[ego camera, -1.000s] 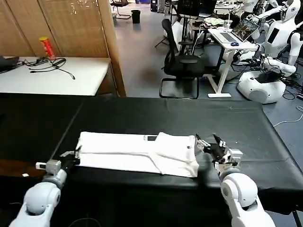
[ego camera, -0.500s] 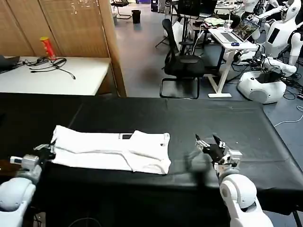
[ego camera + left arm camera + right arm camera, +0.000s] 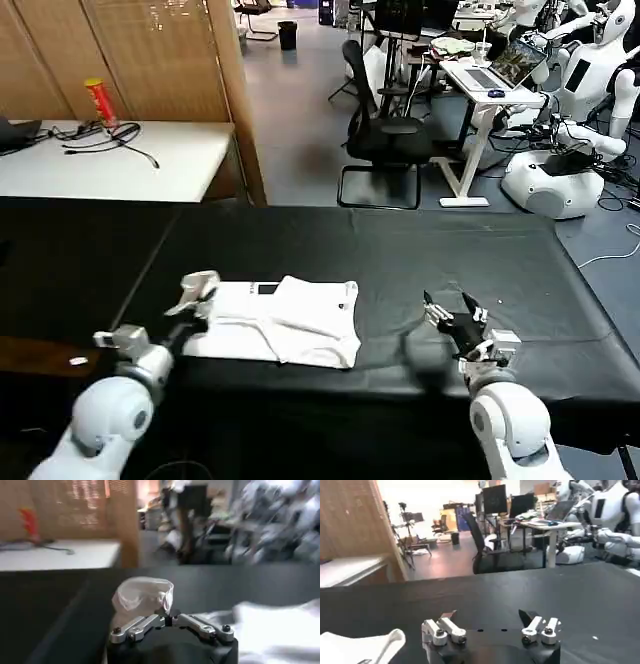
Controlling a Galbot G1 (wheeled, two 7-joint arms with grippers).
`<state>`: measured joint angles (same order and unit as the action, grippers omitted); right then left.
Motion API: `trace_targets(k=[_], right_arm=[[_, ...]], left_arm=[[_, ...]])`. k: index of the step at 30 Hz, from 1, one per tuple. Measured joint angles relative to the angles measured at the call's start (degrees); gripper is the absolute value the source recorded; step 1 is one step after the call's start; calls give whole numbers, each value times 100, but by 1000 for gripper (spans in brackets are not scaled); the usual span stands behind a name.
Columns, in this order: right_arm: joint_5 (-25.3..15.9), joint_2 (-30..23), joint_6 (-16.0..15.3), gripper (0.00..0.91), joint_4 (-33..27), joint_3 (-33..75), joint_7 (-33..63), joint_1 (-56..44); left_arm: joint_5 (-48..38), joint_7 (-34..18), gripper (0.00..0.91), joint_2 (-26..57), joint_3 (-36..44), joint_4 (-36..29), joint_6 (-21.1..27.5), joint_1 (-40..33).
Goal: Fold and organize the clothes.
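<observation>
On the table (image 3: 400,250), your left claw (image 3: 192,300) has carried the T-shirt (image 3: 290,320) end rightward, lifted and pinched shut on it. Your right claw (image 3: 455,322) rests spread wide beside it, apart.

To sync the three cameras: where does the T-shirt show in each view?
Head view: T-shirt left of centre on the black table, its left end lifted by the left tool.
Left wrist view: bunched above the tool, more lying beyond.
Right wrist view: bottom corner.
Shared landmark: the black table.

White rounded arms, black silver-linked hands
</observation>
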<state>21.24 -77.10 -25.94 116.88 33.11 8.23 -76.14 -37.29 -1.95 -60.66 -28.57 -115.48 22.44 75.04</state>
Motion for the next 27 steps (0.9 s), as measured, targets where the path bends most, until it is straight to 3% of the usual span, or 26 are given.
trace_targets(k=[14, 27], right_arm=[[-5, -50, 17, 878, 54, 188, -7, -156], [-34, -73, 17, 878, 24, 115, -8, -129]], left_arm=[[80, 49, 0, -538, 1542, 108, -44, -511], [336, 57, 0, -1000, 1903, 439, -145, -653]])
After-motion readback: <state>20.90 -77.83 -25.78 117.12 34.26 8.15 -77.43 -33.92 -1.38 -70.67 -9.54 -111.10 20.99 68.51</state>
